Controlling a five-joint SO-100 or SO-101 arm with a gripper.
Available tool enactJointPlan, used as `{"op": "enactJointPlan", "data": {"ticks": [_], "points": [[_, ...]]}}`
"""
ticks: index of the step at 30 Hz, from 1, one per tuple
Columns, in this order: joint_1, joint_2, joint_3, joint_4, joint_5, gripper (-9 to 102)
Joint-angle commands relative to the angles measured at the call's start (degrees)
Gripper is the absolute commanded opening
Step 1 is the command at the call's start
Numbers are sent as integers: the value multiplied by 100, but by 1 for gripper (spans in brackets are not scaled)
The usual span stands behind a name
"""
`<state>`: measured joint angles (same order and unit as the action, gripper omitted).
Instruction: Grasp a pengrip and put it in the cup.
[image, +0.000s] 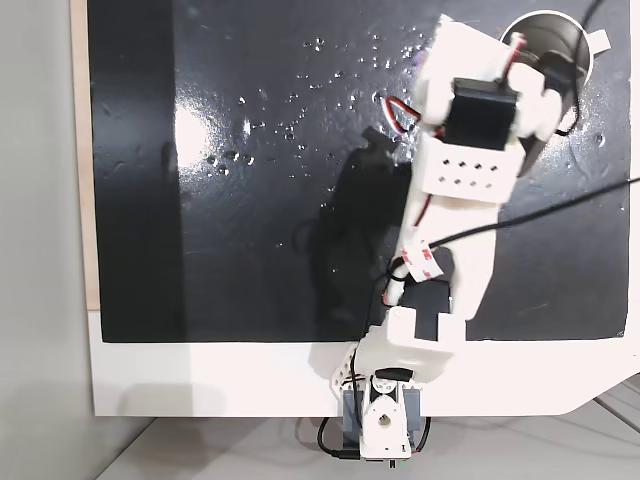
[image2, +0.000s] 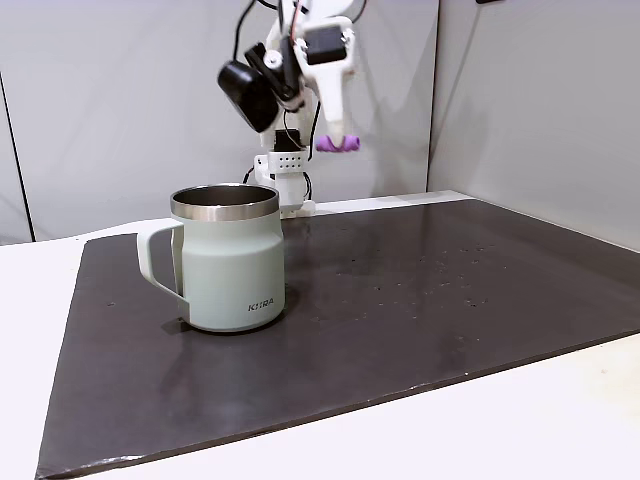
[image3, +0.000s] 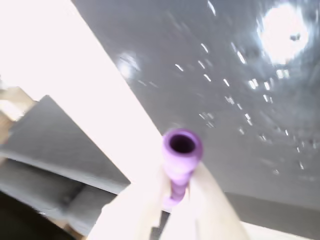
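Note:
The light-purple pengrip hangs high above the mat, and my gripper is shut on it. In the wrist view the pengrip sticks out between my two white fingers, its open end facing the camera, with my gripper closed around its lower part. The cup, pale grey-green with a steel rim and a white handle on its left, stands upright on the mat. In the fixed view from above, the cup sits at the top right, and my arm covers part of it.
A black glossy mat covers most of the white table. Its middle and left are bare apart from glare spots. Cables trail from the arm across the mat's right side. Grey walls stand behind the table.

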<state>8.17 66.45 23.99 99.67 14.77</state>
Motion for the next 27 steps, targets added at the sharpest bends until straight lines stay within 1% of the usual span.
{"op": "enactJointPlan", "data": {"ticks": [1,4,8,17,24,27], "points": [[729,492,-527,193,-562,0],[1178,422,-536,97,-853,0],[1441,237,-536,-185,-1081,0],[1459,-343,-1222,-984,-1116,0],[1406,-835,-1503,-1107,-1195,0],[1433,-958,-1635,-1090,-1195,3]]}}
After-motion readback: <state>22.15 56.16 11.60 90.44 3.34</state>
